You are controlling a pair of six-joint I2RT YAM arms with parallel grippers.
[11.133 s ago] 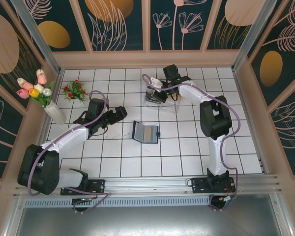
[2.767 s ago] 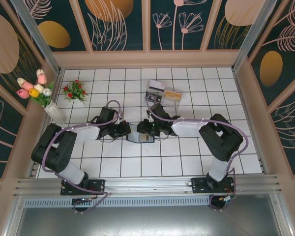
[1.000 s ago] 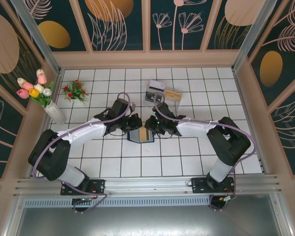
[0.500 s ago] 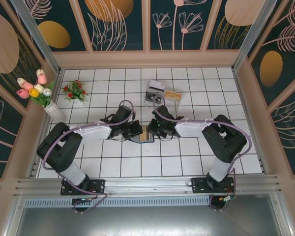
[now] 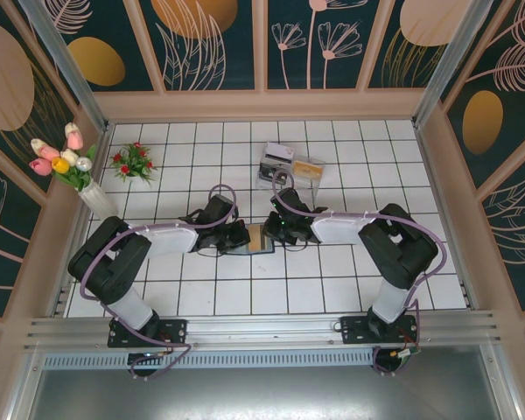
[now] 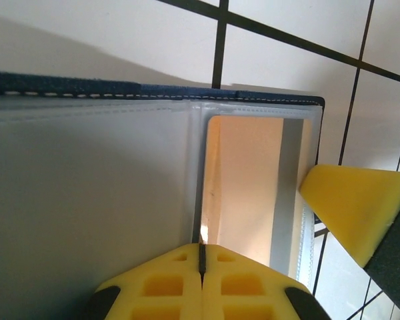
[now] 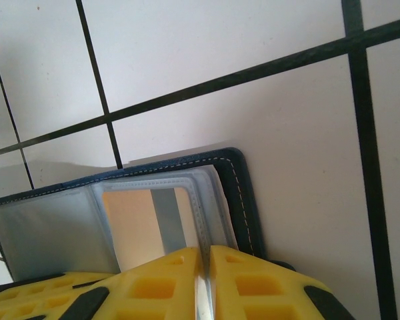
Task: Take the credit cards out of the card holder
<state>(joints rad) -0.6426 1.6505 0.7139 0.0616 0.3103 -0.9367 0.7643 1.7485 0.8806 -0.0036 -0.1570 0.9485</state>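
from above, the card holder (image 5: 255, 240) lies open near the middle of the white tiled tabletop (image 5: 332, 280), with the left gripper (image 5: 238, 236) at its left side and the right gripper (image 5: 274, 231) at its right side, so close that the fingers cannot be made out there. that view also takes in a clear tray (image 5: 290, 166) towards the far edge, and a vase of tulips (image 5: 74, 166) and a small bunch of red flowers (image 5: 133, 161) by the far left corner. the wrist cameras give what the top view cannot. the left wrist view shows the holder's navy stitched rim, its blue-grey inside and a tan credit card (image 6: 243, 180) sitting in a clear sleeve pocket. the left gripper's yellow fingertips (image 6: 167, 283) are pressed together with only a dark seam between them, their tips touching the sleeve at the pocket's edge. a yellow fingertip (image 6: 350, 203) of the other arm rests just beside the pocket's far end. the right wrist view shows the same card (image 7: 137, 223) with a grey stripe along it, still inside the pocket, and the navy corner of the holder on the tile. here the right gripper's fingertips (image 7: 253, 283) are almost together, pinching a thin pale edge at the pocket's rim; whether the card is in that pinch too cannot be told.
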